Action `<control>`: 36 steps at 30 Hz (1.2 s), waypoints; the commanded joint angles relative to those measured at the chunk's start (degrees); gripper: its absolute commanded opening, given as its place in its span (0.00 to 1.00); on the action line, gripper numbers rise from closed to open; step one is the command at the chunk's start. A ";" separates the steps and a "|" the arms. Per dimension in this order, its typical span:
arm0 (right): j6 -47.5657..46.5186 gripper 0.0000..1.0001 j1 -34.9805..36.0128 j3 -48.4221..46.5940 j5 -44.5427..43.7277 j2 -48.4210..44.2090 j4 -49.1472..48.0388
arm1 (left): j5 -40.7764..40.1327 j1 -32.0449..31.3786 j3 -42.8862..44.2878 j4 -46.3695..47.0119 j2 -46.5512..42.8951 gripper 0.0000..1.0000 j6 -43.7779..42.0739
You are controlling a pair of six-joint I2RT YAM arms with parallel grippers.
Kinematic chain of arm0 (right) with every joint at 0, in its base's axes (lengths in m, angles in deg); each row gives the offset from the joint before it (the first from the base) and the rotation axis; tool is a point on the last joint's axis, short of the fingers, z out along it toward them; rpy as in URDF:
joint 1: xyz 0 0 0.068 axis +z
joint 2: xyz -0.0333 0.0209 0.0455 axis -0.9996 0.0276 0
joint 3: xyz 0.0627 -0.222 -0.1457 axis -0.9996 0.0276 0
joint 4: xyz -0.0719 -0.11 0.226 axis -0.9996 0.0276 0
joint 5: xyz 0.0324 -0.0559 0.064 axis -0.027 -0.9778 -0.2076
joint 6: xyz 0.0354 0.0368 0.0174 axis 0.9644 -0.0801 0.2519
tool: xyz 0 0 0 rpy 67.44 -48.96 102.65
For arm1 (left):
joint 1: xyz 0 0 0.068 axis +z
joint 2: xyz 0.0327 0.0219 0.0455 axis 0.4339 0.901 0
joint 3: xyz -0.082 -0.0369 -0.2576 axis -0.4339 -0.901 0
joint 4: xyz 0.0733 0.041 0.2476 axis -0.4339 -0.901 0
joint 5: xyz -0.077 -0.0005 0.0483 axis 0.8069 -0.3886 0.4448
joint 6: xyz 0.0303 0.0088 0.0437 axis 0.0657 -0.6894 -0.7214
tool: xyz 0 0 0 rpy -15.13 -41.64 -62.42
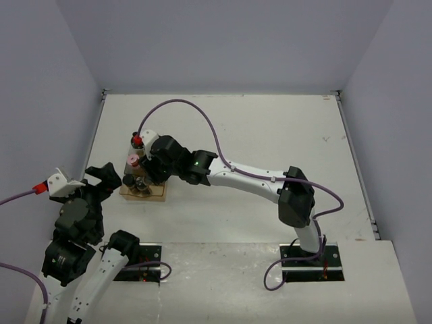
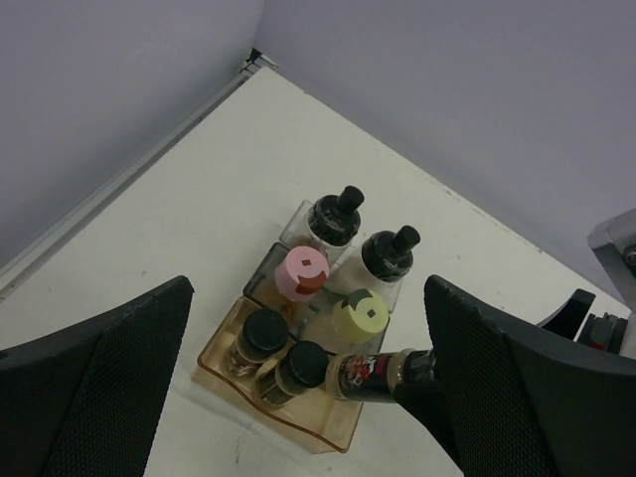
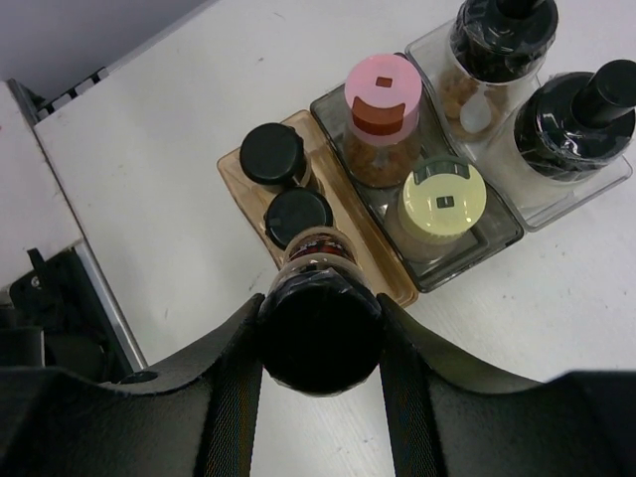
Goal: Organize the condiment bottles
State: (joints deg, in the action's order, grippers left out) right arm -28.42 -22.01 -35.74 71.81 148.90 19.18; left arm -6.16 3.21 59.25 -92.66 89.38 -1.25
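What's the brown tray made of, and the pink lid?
The brown tray looks like see-through tinted plastic: the table shows through its glossy wall. The pink lid looks like matte plastic: flat colour, no shine. Looks alone can't settle it.

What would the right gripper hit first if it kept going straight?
The right gripper is shut on a bottle, whose far end would probably bump the nearer black-capped jar in the amber tray first. Depth is hard to judge.

Pink-lidded jar (image 3: 384, 94), yellow-lidded jar (image 3: 443, 199), black-capped jars (image 3: 273, 154) (one red-labelled), amber tray (image 2: 318, 429), white table (image 3: 199, 79)
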 commanded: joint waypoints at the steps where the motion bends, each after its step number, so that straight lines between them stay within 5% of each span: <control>1: -1.34 0.02 0.12 -2.74 -1.73 3.07 0.60 | -1.88 0.44 0.52 0.14 0.54 1.00 1.41; 16: -0.02 0.04 0.30 -1.60 -2.53 5.28 1.48 | -1.53 0.44 0.52 0.40 2.47 1.00 1.24; 36: -1.16 0.46 0.91 -10.56 -5.43 12.66 8.16 | -1.09 0.53 0.26 0.67 2.38 1.00 0.89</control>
State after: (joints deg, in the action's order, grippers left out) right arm -28.75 -21.90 -43.39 68.05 161.88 27.44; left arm -6.14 3.21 59.25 -92.66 91.28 -1.25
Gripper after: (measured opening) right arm 0.462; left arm 0.998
